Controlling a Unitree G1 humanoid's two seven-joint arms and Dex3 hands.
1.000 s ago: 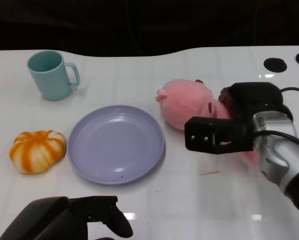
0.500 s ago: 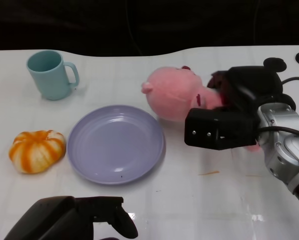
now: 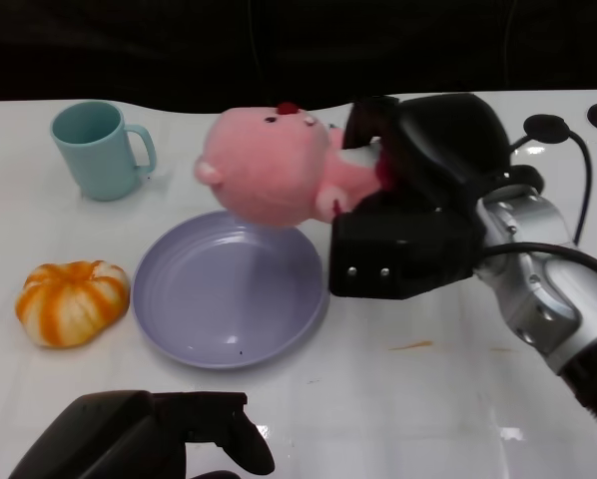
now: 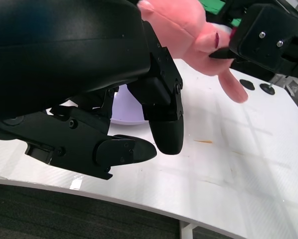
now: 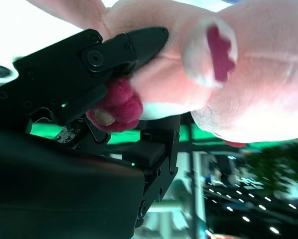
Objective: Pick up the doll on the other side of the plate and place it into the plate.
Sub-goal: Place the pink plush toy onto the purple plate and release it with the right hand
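My right hand (image 3: 418, 215) grips a pink plush doll (image 3: 269, 165) by its body and holds it in the air, its round head hanging over the far edge of the lavender plate (image 3: 229, 299). The right wrist view shows the fingers (image 5: 124, 47) pressed into the doll (image 5: 238, 74) close up. The plate is bare. My left hand (image 3: 149, 439) stays low at the near table edge, holding nothing, its fingers (image 4: 164, 129) loosely apart. In the left wrist view the doll (image 4: 199, 35) and right hand (image 4: 268, 35) show beyond it.
A teal mug (image 3: 101, 150) stands at the back left. An orange and white pumpkin (image 3: 71, 301) lies left of the plate. Black round fittings (image 3: 548, 127) sit at the table's far right. A small orange smear (image 3: 413, 346) marks the white table near the plate.
My right hand has lifted the doll off the table and carried it left, from beside the plate to above the plate's far edge. The left hand has barely moved.
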